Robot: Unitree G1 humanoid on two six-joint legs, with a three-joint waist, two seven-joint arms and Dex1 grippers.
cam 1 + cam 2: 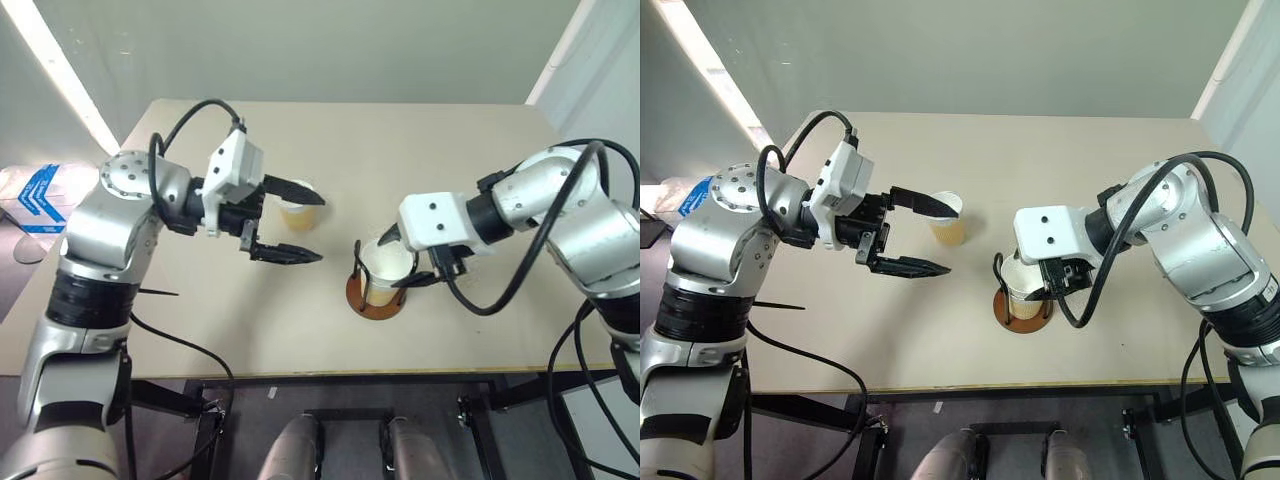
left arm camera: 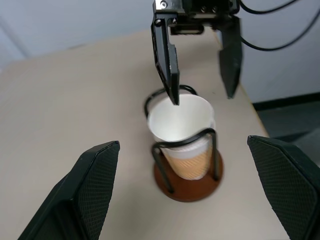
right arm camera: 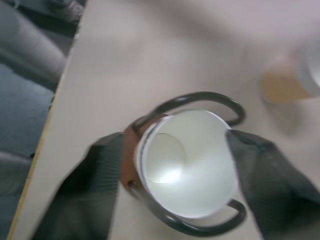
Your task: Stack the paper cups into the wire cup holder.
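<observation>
Left eye view: a cup is seated in the holder, and one loose cup is nearest the left arm.

A pale yellow-tan paper cup (image 1: 385, 272) stands upright inside the black-wire cup holder with the reddish-brown disc base (image 1: 377, 298), near the beige surface's (image 1: 430, 150) front edge; the right gripper (image 2: 199, 60) hovers over its rim, jaws spread, pinching nothing. A second tan paper cup (image 1: 299, 214) stands upright farther back, just beyond the left gripper (image 1: 292, 224), whose spread jaws point right towards it.

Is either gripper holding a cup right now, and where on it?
Neither. The right gripper stands open over the cup in the holder, fingers off the rim. The left gripper is open and empty beside the loose cup.
</observation>
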